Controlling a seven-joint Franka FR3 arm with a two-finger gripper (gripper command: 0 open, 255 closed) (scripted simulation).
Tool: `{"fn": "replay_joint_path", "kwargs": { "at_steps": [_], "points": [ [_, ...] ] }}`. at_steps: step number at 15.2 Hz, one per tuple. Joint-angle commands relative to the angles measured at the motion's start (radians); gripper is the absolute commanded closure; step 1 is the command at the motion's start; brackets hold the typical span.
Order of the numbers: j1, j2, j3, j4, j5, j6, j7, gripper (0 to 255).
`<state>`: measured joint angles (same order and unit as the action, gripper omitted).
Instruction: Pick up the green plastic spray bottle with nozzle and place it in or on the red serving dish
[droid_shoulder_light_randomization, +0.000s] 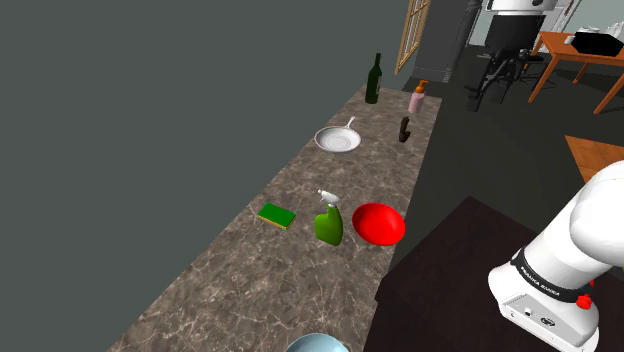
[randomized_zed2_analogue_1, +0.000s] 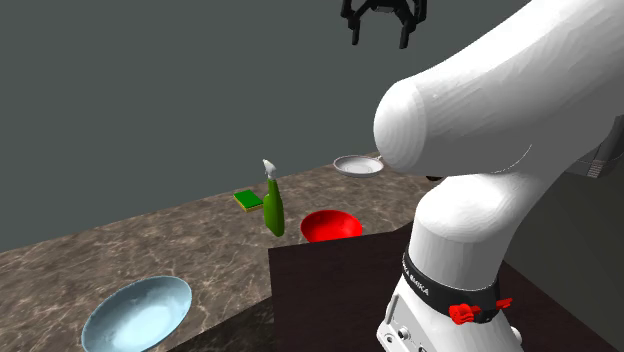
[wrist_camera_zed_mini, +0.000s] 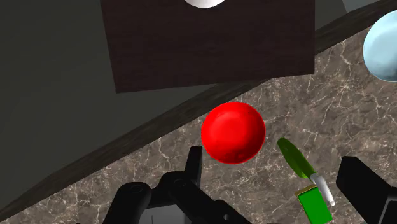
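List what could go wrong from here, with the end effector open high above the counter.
1. The spray bottle stands upright and narrow, close beside the red dish; a slightly off descent of the end effector could tip it or knock the dish.
2. The dish sits near the edge of the counter, so a nudge might push it off.
3. The green sponge lies on the bottle's other side and could catch a finger.
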<state>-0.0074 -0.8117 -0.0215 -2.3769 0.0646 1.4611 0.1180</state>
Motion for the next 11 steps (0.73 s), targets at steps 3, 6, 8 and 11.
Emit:
{"fn": "replay_joint_path", "kwargs": {
  "at_steps": [3, 6, 8, 11],
  "points": [
    [0.013, 0.021, 0.017, -0.042, 0.012, 0.075, -0.001, 0],
    [0.034, 0.064, 0.044, -0.095, 0.030, 0.189, -0.004, 0],
    [0.049, 0.101, 0.062, -0.124, 0.042, 0.267, -0.006, 0],
    [0.070, 0.168, 0.089, -0.157, 0.058, 0.385, -0.009, 0]
  ]
}}
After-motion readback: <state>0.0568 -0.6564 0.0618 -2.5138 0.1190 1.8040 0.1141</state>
